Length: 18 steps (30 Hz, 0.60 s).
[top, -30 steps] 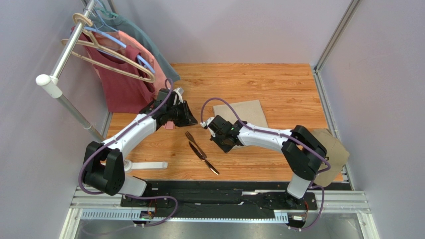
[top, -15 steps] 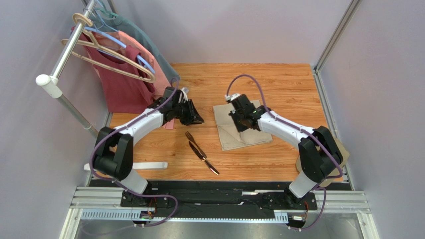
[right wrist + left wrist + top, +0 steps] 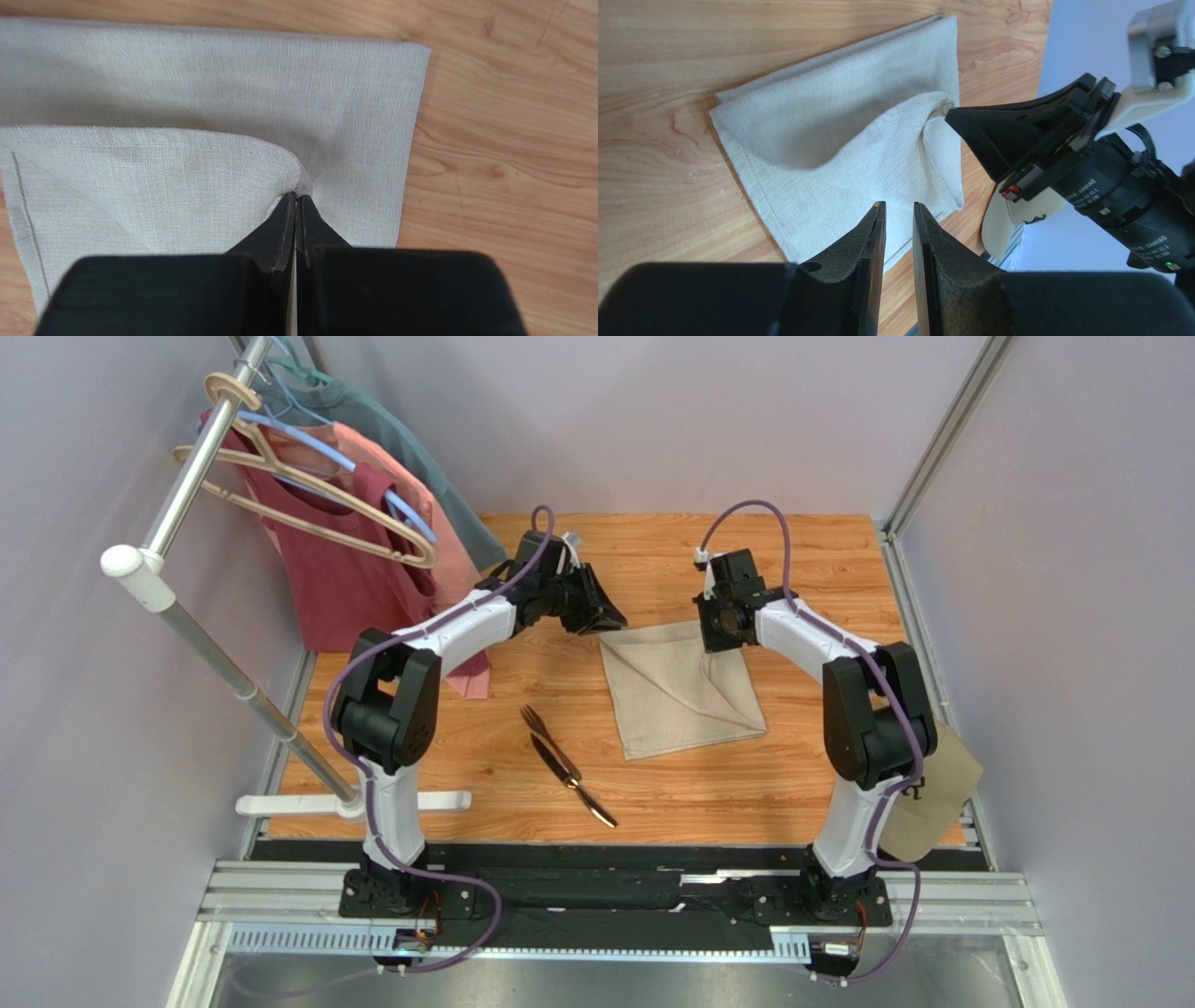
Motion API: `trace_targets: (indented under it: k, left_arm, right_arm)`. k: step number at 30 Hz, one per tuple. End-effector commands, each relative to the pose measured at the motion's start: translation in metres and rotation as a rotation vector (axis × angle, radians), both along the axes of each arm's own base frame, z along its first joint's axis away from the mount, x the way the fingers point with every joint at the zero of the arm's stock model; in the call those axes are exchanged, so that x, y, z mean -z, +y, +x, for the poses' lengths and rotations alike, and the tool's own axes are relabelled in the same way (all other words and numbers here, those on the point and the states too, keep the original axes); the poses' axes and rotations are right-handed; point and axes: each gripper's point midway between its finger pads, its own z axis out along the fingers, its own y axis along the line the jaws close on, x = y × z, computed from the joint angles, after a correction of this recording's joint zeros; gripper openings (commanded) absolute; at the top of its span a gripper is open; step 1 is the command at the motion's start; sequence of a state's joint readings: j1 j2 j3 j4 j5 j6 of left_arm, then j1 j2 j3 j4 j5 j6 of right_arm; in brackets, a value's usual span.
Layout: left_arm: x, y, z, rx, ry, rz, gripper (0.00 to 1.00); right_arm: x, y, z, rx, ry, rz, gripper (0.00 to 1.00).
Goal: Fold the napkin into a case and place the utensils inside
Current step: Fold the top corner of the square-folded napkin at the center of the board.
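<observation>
Two wrist views: right fingers (image 3: 284, 234) pinch napkin (image 3: 175, 77) corner (hidden overhead); left fingers (image 3: 868, 241) apart.

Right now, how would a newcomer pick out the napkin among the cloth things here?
On the wooden table, just right of the fork and knife, lies the napkin, one corner pinched in the right gripper. Unlike the tan cap at the table's right edge and the hanging shirts, it is a plain beige square spread on the wood.
</observation>
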<state>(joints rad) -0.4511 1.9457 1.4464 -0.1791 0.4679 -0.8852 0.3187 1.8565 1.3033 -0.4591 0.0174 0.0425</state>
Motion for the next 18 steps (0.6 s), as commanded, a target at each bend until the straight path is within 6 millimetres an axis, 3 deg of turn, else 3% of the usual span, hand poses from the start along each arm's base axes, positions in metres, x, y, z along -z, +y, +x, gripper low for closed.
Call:
trace_targets:
  k: [1,10,18]
  left_arm:
    - [-0.005,-0.009,0.018,-0.02,-0.019,-0.023,0.29]
    - [0.002,-0.015,0.017,-0.006,-0.015,-0.019,0.29]
    - [0.011,-0.017,0.013,0.007,0.004,-0.009,0.29]
  right_arm:
    - [-0.025,0.012,0.03,-0.042,-0.096,0.046,0.0]
    - [-0.021,-0.002,0.05,-0.008,-0.1,0.045,0.0]
    - [-0.022,-0.017,0.057,0.02,-0.096,0.055,0.0]
